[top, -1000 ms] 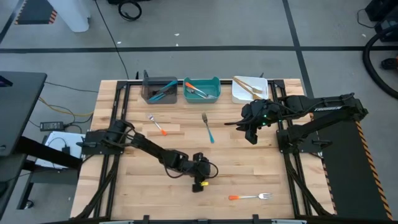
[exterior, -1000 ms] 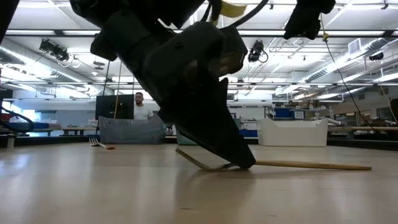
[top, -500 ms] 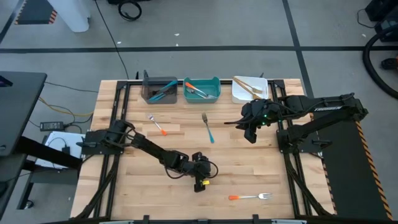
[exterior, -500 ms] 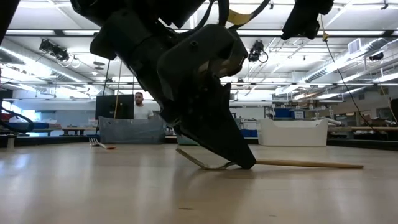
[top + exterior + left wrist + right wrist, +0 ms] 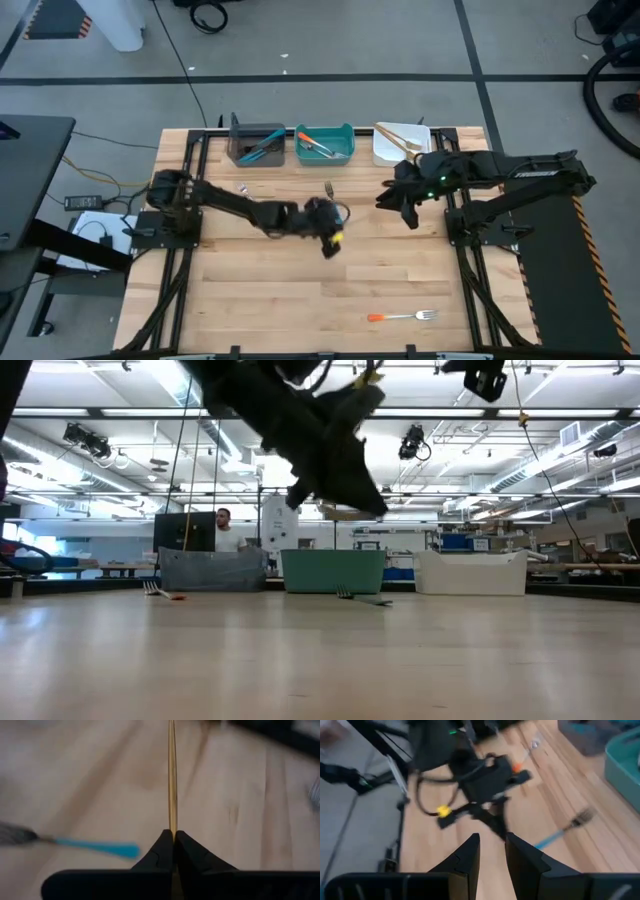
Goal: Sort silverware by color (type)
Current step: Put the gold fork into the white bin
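The left gripper is clamped shut on a gold fork, whose slim shaft runs straight out ahead of the fingers, and it hangs lifted above the table's middle. From there the white bin holding other gold pieces lies at the table's far edge, somewhat to the right, just beside the teal bin, so the fork's carry likely runs that way. The right gripper, fingers apart and empty, waits nearer that bin; a blue-handled fork lies just beside the left gripper.
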Controlling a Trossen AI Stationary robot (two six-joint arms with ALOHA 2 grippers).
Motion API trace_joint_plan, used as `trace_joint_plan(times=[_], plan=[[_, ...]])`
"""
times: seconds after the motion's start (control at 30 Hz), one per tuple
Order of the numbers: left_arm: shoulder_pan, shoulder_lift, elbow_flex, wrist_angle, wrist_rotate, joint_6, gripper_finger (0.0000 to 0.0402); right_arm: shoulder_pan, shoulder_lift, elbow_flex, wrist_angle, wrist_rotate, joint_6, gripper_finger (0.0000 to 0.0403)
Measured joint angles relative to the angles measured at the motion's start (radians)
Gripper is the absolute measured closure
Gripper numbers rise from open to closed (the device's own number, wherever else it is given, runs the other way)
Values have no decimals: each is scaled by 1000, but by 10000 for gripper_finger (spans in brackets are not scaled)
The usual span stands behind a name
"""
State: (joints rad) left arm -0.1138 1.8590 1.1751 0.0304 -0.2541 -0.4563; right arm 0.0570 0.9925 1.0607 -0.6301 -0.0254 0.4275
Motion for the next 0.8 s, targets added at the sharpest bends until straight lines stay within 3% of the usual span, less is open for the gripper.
trace_joint_plan(times=[0.1,0.33,0.47,0.6,0.8], plan=[[70,-63,0,26,2,25,388,0,-33,0,9,23,-7,304],[220,-140,3,157,-9,57,388,-40,-62,0,37,228,7,304],[288,-151,4,283,-8,88,389,-90,-28,0,122,307,-23,304],[337,-150,4,396,16,155,389,-141,26,0,243,365,-151,304],[391,-151,5,427,88,246,388,-248,121,0,395,383,-230,299]])
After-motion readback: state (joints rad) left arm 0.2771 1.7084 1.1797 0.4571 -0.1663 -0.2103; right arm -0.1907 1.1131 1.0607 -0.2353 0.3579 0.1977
